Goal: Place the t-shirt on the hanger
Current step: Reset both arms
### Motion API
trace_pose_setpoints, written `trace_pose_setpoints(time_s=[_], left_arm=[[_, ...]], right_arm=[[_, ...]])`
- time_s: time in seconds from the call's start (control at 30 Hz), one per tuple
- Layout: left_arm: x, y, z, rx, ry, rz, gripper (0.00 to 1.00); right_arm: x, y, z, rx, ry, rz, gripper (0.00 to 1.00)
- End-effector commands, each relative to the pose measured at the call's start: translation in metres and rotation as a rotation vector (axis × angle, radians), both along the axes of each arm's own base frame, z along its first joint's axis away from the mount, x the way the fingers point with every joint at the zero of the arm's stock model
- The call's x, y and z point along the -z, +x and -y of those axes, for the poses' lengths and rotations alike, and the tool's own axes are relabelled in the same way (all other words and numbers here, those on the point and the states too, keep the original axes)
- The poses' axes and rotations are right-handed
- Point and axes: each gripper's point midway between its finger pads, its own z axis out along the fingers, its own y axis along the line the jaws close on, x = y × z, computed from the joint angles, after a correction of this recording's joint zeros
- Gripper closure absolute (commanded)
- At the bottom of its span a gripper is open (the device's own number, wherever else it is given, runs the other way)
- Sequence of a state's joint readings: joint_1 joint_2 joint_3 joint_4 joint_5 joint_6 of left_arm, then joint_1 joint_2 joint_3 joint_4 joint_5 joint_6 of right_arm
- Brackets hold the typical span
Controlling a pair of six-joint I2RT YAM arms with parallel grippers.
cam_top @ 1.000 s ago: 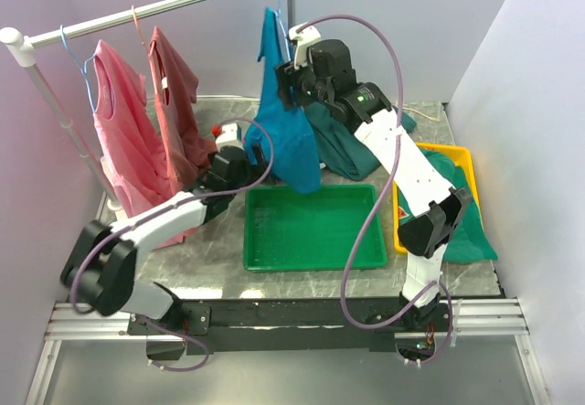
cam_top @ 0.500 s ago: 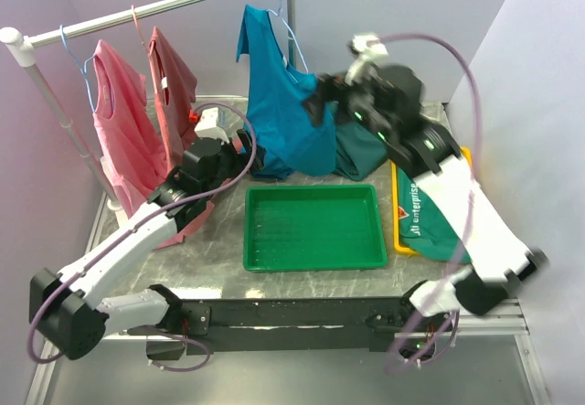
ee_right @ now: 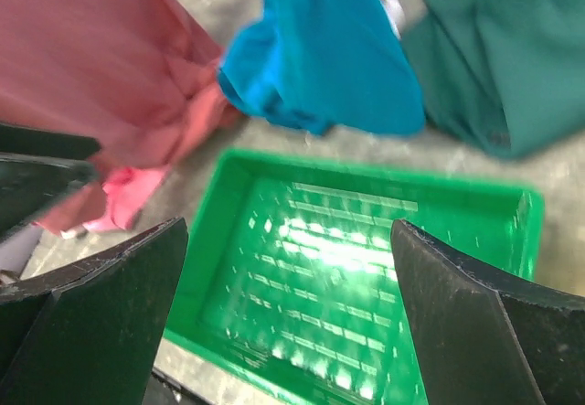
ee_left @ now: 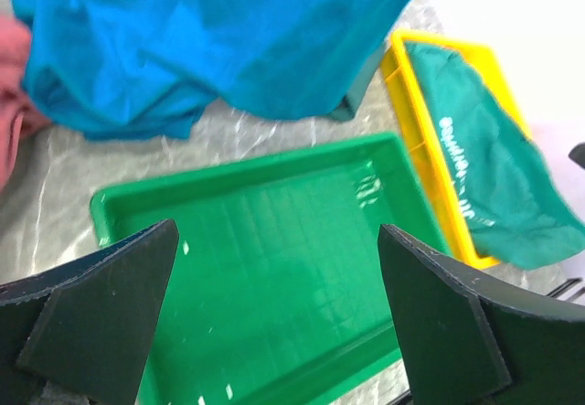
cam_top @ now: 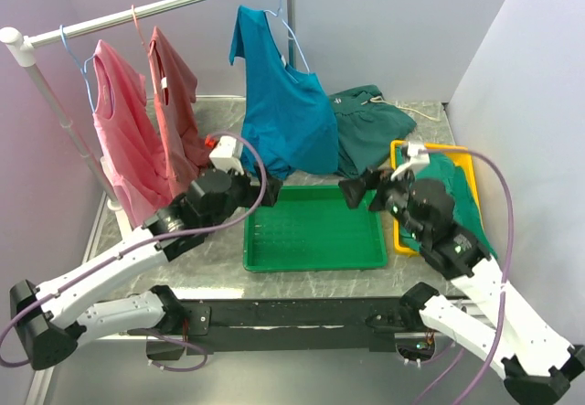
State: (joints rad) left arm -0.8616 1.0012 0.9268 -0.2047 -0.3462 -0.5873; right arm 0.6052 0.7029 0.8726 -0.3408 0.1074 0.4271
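1. Far left, two pink tops [cam_top: 123,126] hang from the rail [cam_top: 174,5].
2. The left tool [ee_left: 276,236] hovers over the green tray [cam_top: 311,231], spread wide and holding nothing.
3. The t-shirt [cam_top: 283,122] hangs on the hanger [cam_top: 294,39], hooked at the rail's right end. Its lower edge is bunched just behind the tray.
4. The right tool [ee_right: 288,231] is wide open and empty near the tray's right end.
5. A dark green shirt [cam_top: 370,126] lies on the surface. A printed green shirt [ee_left: 484,149] fills the yellow tray [ee_left: 416,112].

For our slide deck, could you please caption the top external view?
Teal t-shirt hangs from the light-blue hanger on the rail; left gripper and right gripper open near the green tray.
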Motion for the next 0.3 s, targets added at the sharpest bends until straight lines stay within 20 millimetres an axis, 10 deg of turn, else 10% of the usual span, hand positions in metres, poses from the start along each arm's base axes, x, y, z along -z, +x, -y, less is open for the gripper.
trace_pose_setpoints(time_s=[0.0,0.27], left_arm=[[0.005,-0.008,-0.006,-0.028,-0.054,-0.007,0.04],[0.019,-0.012,-0.008,-0.028,-0.010,-0.015,0.03]], right_arm=[[0.005,-0.008,0.019,0.088,0.083,0.023,0.00],[0.014,-0.012,0.024,0.098,0.084,0.019,0.00]])
